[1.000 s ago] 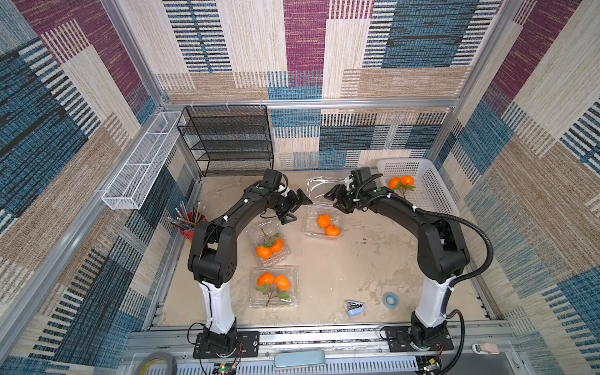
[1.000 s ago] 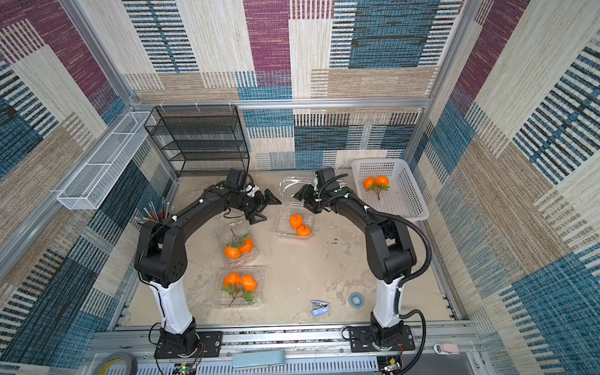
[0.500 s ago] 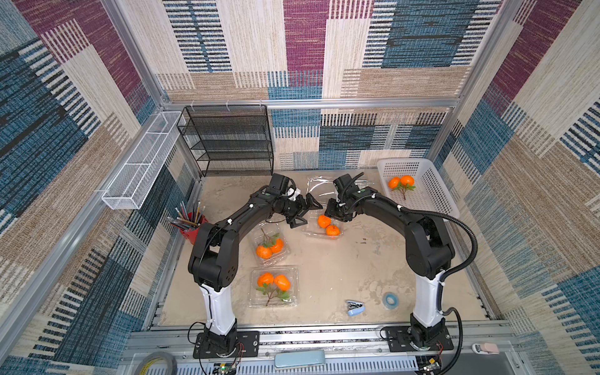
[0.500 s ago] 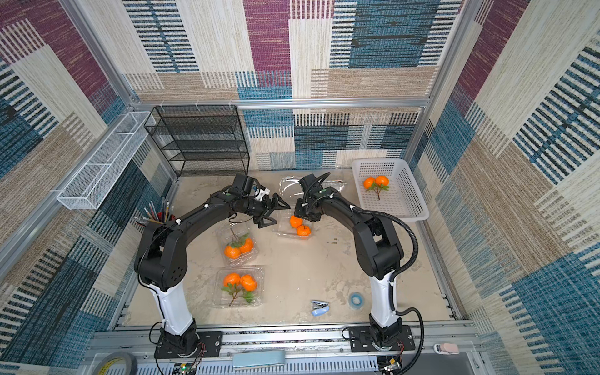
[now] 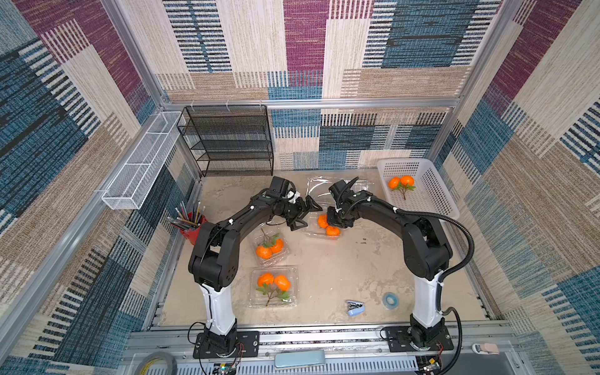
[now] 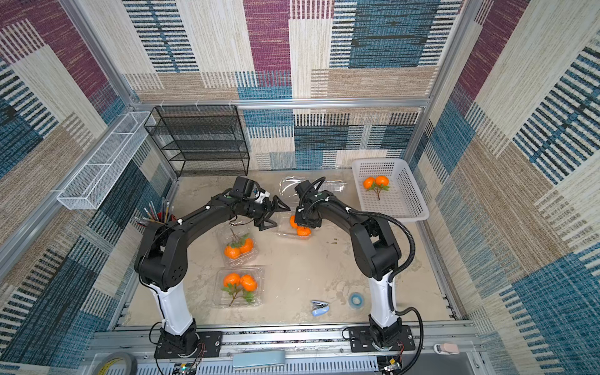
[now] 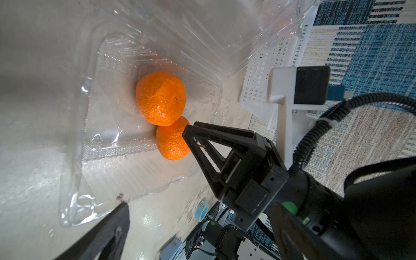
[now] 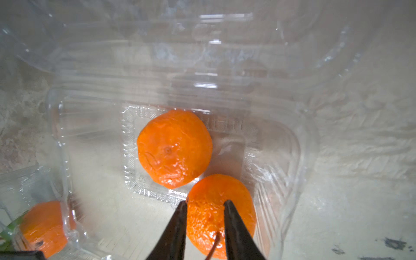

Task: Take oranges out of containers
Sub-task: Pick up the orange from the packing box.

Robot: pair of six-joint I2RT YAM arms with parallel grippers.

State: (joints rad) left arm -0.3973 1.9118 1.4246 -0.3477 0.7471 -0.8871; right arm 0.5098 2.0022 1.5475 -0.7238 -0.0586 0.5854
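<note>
Two loose oranges (image 8: 174, 148) (image 8: 220, 213) lie in an open clear container (image 8: 299, 144) mid-table (image 5: 311, 234). My right gripper (image 8: 205, 202) (image 5: 334, 224) hangs just over the nearer orange. Its jaws stand a narrow gap apart around the thin brown stem (image 8: 213, 245) and do not touch it. Wide open and empty, my left gripper (image 5: 311, 217) (image 7: 200, 204) waits beside that container's left edge. Two more containers (image 5: 269, 250) (image 5: 274, 287) hold leafy orange pairs. An empty container (image 5: 319, 188) lies behind.
A white basket (image 5: 431, 194) at the back right holds a pair of oranges (image 5: 401, 182). A black wire shelf (image 5: 227, 143) stands at the back, a red pencil cup (image 5: 191, 227) at the left. A stapler (image 5: 355, 308) and tape roll (image 5: 389, 298) lie near the front.
My right gripper came forward from the empty container to the two loose oranges, its jaws narrowing. My left gripper moved right, up to the container's edge, still open.
</note>
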